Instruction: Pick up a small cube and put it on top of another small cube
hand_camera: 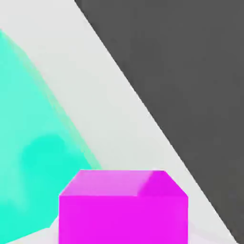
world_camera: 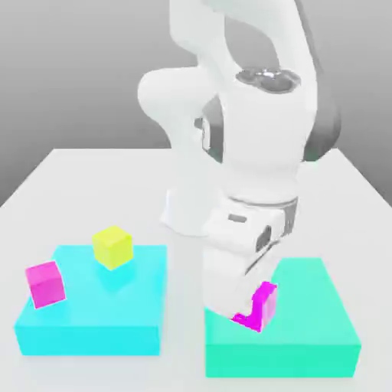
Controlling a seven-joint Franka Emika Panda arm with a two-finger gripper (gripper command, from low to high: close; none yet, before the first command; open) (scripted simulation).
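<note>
**Magenta cube at the hand, above the green block**

Exterior view: the hand (world_camera: 246, 302) sits low over the teal-green block (world_camera: 321, 321), the small purplish-magenta cube (world_camera: 259, 308) beneath it; whether the hand is clamped, I cannot tell. The yellow cube (world_camera: 113, 246) lies well apart, toward the bench's opposite side, on the cyan block (world_camera: 92, 329).

Hand view: the magenta cube (hand_camera: 124, 207) is close beneath the camera.

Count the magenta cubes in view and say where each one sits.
2. One magenta cube sits on the cyan block, at the exterior view's left. The other magenta cube is above the green block, at the arm's hand. The arm may hide others.
</note>
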